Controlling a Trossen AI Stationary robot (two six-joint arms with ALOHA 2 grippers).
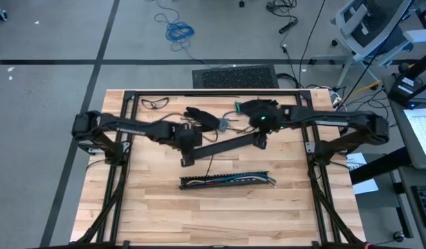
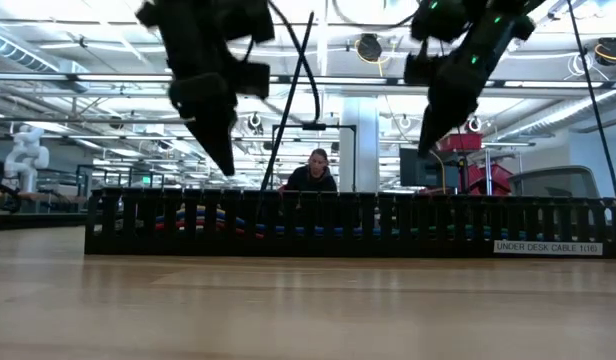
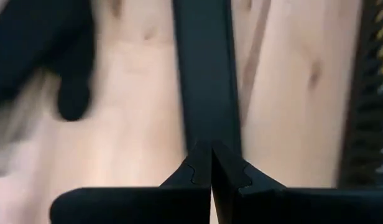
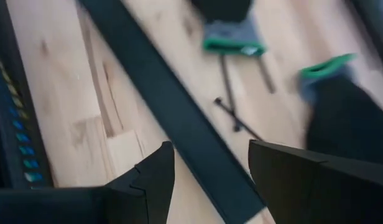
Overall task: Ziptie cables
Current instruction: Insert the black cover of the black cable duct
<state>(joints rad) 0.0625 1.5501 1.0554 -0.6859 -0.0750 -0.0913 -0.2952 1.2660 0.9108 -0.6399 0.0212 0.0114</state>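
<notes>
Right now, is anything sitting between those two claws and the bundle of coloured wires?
Partly. The cables lie inside a black slotted tray, whose walls flank them. A long black strip lies beneath the right gripper and the shut left gripper, which hang above the table behind the tray.

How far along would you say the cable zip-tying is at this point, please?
Early. Done: the cables lie inside the black slotted strip. No tie shows around them in these views. In hand: nothing clearly; the left gripper is shut above a long flat black bar, and the right gripper is open over the same bar, near thin black sticks. Left: fetching a tie and cinching the bundle.
</notes>
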